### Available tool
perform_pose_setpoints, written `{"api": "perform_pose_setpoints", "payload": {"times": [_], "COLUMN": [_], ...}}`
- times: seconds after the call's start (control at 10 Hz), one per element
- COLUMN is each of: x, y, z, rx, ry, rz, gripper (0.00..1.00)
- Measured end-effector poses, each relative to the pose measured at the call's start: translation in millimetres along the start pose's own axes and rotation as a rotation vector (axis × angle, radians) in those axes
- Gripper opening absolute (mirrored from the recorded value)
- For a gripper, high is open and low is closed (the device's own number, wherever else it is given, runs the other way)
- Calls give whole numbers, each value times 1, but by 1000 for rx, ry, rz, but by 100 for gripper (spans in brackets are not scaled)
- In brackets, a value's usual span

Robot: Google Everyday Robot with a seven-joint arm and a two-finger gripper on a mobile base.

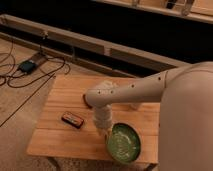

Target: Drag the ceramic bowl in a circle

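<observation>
Camera view: the ceramic bowl (125, 145) is held tilted over the wooden table (57, 140), close to the front edge and toward the right-hand corner. Everything else is best placed from the bowl. The gripper (106, 133) comes straight down onto the bowl's upper-left rim at the end of a pale arm (135, 90), which sweeps in from the bowl's right and passes above and behind it. The coming move turns on this relation: the bowl lies to the lower right of the closed pincer, and the contact is at the rim, not the centre. Any circular drag will therefore pull or push the dish from one edge. The bowl is round, so it has no long axis to mind, and there is only the one arm.

The pincer looks pinched onto the rim (a judgement, since the wrist covers the bite itself).

Left of the bowl and a little behind it lies a small dark box (72, 119), well apart from the rim. It looks to be the nearest thing a wide circle might meet. Farther up-left of the bowl, off the table, cables (30, 75) trail over the floor.

Hidden or unclear:
- The fingertips are behind the wrist.
- A dark reddish patch lies beyond the arm and cannot be identified.
- The bowl's front edge almost touches the bottom of the frame.
</observation>
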Motion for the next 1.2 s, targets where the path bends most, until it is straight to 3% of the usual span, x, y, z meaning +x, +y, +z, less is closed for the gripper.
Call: {"api": "perform_pose_setpoints", "payload": {"times": [0.2,0.5,0.9,1.2], "x": [-23,-63,-106,-99], "y": [-24,-22,30,97], "z": [-2,0,7,5], "rx": [46,77,68,27], "ry": [-31,-69,-106,-121], "rz": [18,-30,-171,-316], "gripper": [0,0,0,0]}}
